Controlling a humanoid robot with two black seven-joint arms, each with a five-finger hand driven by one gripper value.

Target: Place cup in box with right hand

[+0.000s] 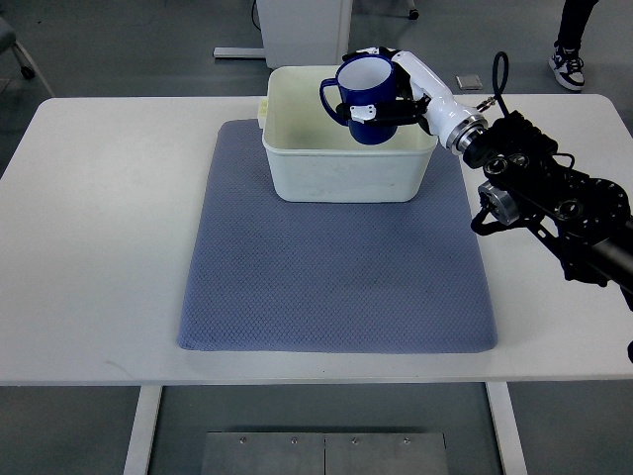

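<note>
Ur right hand [388, 97] is wrapped around the blue cup [362, 101], mouth up, handle pointing left. Cup's hanging over the white box [346, 173] interior, near the middle, so imo u just go straight down & let go.

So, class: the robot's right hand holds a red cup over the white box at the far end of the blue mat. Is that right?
Not quite: the cup is dark blue, not red. The top view shows the right hand holding it over the white box at the far end of the blue mat.
</note>
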